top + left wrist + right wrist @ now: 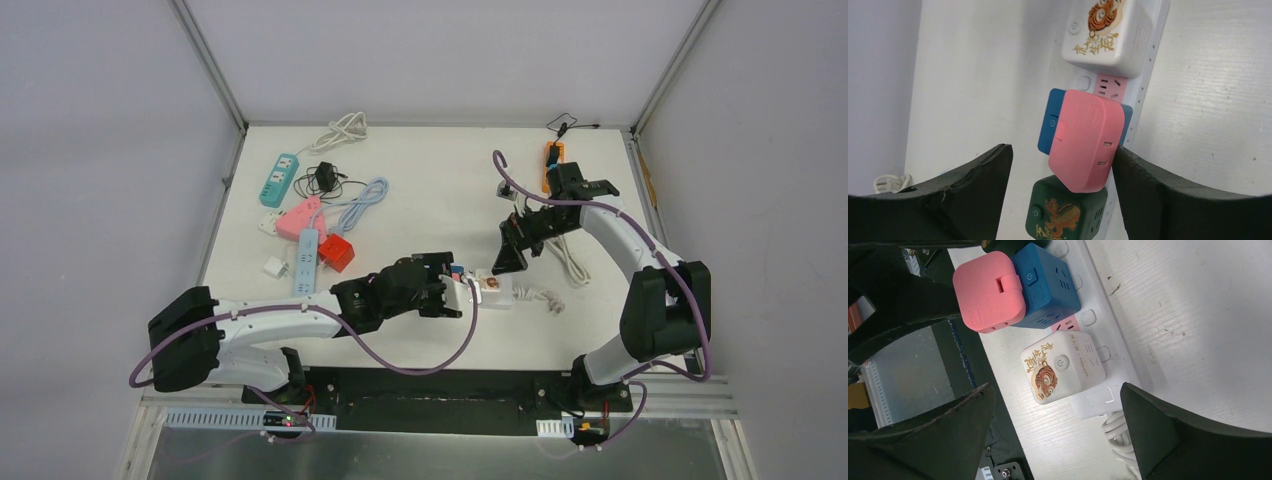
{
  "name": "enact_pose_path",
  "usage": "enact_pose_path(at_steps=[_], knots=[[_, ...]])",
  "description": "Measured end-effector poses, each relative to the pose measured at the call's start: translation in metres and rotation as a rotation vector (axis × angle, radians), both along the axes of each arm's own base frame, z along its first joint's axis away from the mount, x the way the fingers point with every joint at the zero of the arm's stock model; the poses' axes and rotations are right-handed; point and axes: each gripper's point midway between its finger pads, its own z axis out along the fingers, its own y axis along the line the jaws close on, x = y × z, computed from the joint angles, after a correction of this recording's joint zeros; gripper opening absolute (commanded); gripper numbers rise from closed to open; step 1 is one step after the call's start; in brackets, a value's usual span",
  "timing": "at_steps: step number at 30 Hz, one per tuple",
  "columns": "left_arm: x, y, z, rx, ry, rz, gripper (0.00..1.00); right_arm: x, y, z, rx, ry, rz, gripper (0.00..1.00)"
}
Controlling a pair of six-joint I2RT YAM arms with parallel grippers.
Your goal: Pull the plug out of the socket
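We are looking at a white table walled in grey. Near its front, a white power strip is carrying a tiger cube, a blue cube and the pink plug, which is pressing against the blue one. The left claw is gaping around the pink plug (touching it on one side), and the right claw is hanging wide over the tiger cube. Both wrist views are showing a green cube.

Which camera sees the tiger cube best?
The right wrist view: the tiger cube shows whole there, picture and button both. The left wrist view cuts off its top. In the top view it is just a tiny white spot.
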Motion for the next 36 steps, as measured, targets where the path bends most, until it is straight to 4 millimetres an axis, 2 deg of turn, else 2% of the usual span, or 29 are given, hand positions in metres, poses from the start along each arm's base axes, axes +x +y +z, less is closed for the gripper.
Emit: enact_pose_path(at_steps=[4,9,12,22,27,32,36], knots=[[-0.001,0.000,0.016,-0.059,0.000,0.010,0.69,0.000,0.000,0.000,0.000,0.000,0.000,1.00],[-0.001,-0.001,0.019,-0.085,0.016,0.019,0.66,0.000,0.000,0.000,0.000,0.001,0.000,1.00],[-0.002,-0.002,0.017,-0.091,0.031,0.021,0.59,0.000,0.000,0.000,0.000,0.001,0.000,1.00],[-0.005,-0.014,-0.007,-0.083,0.151,-0.016,0.51,-0.001,0.000,-0.001,-0.001,0.006,-0.003,1.00],[-0.004,-0.015,-0.007,-0.093,0.171,-0.023,0.50,-0.002,0.000,-0.002,-0.001,0.010,-0.003,1.00],[0.001,-0.013,-0.006,-0.113,0.197,-0.014,0.38,-0.001,0.000,-0.002,-0.001,0.009,-0.003,1.00],[0.010,-0.008,-0.005,-0.129,0.213,0.006,0.37,-0.002,0.000,-0.002,-0.001,0.010,-0.004,1.00]])
